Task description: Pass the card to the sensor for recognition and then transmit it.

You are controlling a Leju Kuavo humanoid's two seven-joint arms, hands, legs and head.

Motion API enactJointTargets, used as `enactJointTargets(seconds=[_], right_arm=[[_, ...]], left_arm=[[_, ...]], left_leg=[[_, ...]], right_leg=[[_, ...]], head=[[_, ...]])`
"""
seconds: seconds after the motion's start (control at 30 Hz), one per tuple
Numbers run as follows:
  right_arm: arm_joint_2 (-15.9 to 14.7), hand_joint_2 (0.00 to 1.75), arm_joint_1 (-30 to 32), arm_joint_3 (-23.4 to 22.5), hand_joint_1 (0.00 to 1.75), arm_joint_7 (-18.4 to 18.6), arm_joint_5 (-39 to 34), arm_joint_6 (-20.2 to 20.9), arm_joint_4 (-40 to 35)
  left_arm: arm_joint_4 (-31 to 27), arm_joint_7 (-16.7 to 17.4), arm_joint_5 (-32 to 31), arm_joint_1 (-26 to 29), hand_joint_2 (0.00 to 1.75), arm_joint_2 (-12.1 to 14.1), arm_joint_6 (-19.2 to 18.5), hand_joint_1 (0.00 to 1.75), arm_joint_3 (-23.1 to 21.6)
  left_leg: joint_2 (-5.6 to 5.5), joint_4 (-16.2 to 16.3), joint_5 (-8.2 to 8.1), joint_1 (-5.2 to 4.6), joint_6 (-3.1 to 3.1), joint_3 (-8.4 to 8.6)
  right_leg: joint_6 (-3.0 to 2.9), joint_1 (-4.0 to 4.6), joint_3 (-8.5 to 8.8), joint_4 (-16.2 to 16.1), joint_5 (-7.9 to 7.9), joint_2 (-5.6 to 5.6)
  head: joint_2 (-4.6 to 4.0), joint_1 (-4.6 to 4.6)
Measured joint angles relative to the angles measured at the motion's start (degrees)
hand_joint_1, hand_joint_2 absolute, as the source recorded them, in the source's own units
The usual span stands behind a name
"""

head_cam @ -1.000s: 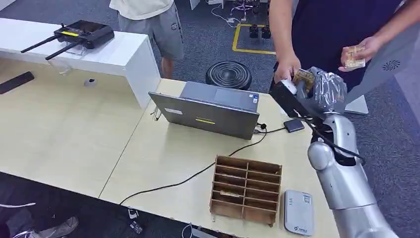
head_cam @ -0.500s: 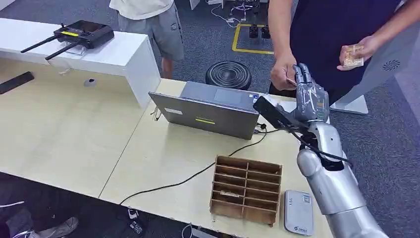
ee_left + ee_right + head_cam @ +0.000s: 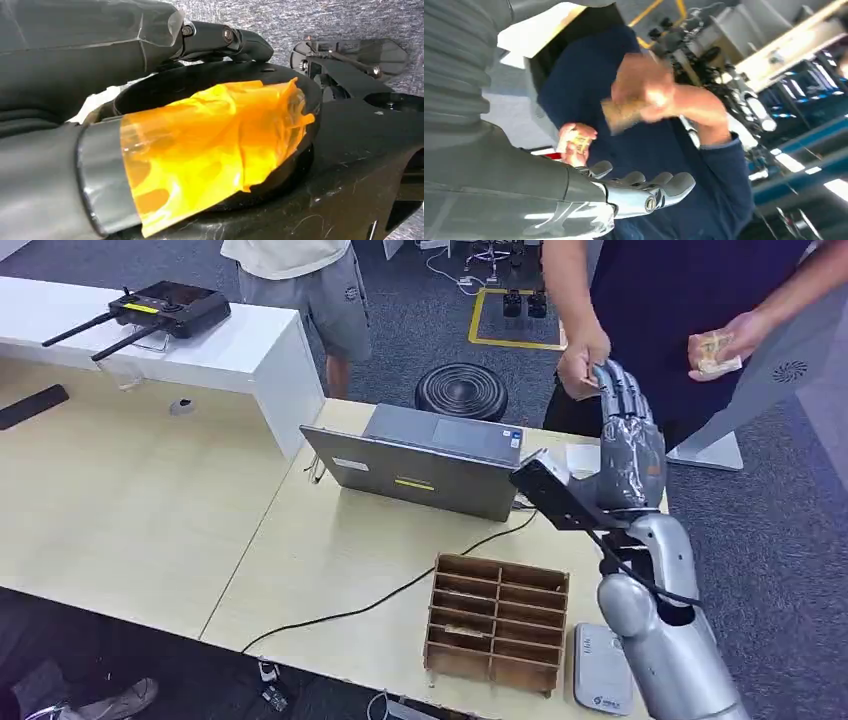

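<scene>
Silver and grey, my right hand [image 3: 628, 445] is hanging raised above the far right corner of the worktop [image 3: 300, 550], its fingers [image 3: 620, 390] stretched out straight, apart and holding nothing. From the right wrist camera I am seeing a person in a dark blue top pinching the card [image 3: 624, 114] in one hand [image 3: 646, 90], just beyond my fingertips and not touching them; that picture is blurred. In the head view the same hand [image 3: 583, 358] is sitting right beside my fingers, and the person's other hand [image 3: 730, 342] is holding a small stack of cards [image 3: 712, 352]. On the worktop I am seeing a laptop [image 3: 430, 460], a slotted wooden rack [image 3: 498, 622] and a flat grey sensor [image 3: 602, 672]. My left hand [image 3: 75, 85] is hanging low; I cannot tell how its fingers are lying
</scene>
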Motion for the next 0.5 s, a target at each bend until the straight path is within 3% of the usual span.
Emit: enactJointTargets(seconds=[0.5], right_arm=[[-2.84,1.75,13.17,0.31,0.02,-4.64,-0.94,-1.95,-15.65]], left_arm=[[0.02,-1.31,0.0,0.8,0.0,-0.46,0.17,0.0,2.62]], left_leg=[[0.0,-0.01,-0.02,0.0,0.02,-0.02]], right_leg=[[0.0,0.0,0.0,-0.01,0.0,-0.01]], head=[[0.0,0.0]])
